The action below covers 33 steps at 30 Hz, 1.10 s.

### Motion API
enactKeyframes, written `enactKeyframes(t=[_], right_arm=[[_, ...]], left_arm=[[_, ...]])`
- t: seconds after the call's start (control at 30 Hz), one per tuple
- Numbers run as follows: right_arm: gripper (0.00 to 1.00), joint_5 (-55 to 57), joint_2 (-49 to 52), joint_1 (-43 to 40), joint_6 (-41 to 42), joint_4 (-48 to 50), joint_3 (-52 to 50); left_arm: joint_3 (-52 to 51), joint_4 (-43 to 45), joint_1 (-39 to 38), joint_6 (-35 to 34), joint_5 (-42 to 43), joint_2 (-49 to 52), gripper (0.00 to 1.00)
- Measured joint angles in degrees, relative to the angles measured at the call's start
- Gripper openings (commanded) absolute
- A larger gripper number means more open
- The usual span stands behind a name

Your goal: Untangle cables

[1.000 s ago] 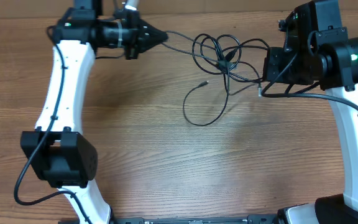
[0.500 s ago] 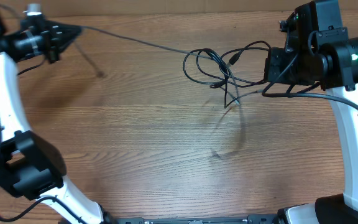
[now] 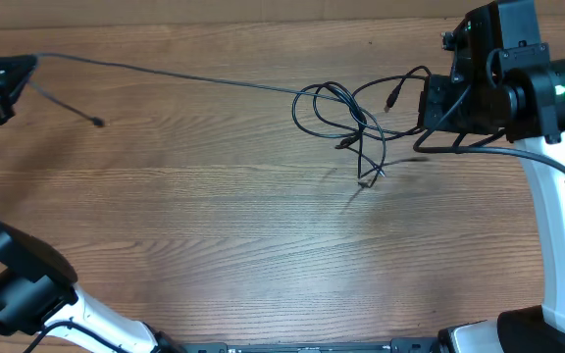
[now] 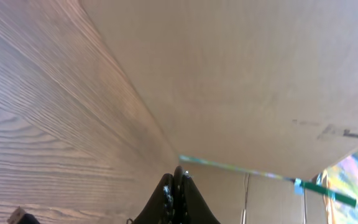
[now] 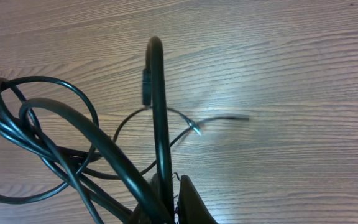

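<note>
partly done: left gripper (image 3: 25, 65) clamped on one strand (image 3: 184, 75), drawn taut; right gripper (image 5: 174, 190) pinches the cables (image 3: 346, 113) (mostly looped together, not yet separated)

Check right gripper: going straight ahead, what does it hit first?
The cables it holds: the right gripper points straight into their loops. Beyond them only bare table, though depth is unclear.
</note>
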Motion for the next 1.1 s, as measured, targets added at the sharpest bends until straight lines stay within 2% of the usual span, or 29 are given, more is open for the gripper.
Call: enactKeyframes(t=[0.13, 0.17, 0.27, 0.3, 0.6, 0.8, 0.93, 1.07, 1.1], right_arm=[[0.04, 0.0, 0.0, 0.0, 0.0, 0.0, 0.0], [0.04, 0.1, 0.0, 0.0, 0.0, 0.0, 0.0], [0.04, 0.4, 0.0, 0.0, 0.0, 0.0, 0.0], [0.04, 0.5, 0.0, 0.0, 0.0, 0.0, 0.0], [0.04, 1.2, 0.0, 0.0, 0.0, -0.1, 0.0], [0.04, 1.3, 0.0, 0.0, 0.0, 0.3, 0.0], [0.04, 1.3, 0.0, 0.0, 0.1, 0.7, 0.0], [0.04, 1.3, 0.0, 0.0, 0.0, 1.4, 0.0], [0.04, 1.3, 0.0, 0.0, 0.0, 1.4, 0.0]], left_arm=[[0.0, 0.0, 1.4, 0.0, 0.0, 0.0, 0.04], [0.0, 0.0, 1.4, 0.0, 0.0, 0.0, 0.18], [0.0, 0.1, 0.7, 0.0, 0.1, 0.0, 0.86], [0.0, 0.0, 0.4, 0.1, 0.1, 0.0, 1.00], [0.0, 0.0, -4.5, 2.0, 2.4, 0.0, 1.00], [0.0, -1.9, -11.8, 5.9, 7.4, 0.0, 1.00], [0.0, -5.8, -20.3, 8.1, 7.7, 0.0, 1.00], [0.1, -12.0, -34.2, 9.4, -2.9, 0.0, 1.00], [0.1, -12.0, -35.0, 9.5, -3.8, 0.0, 1.00]])
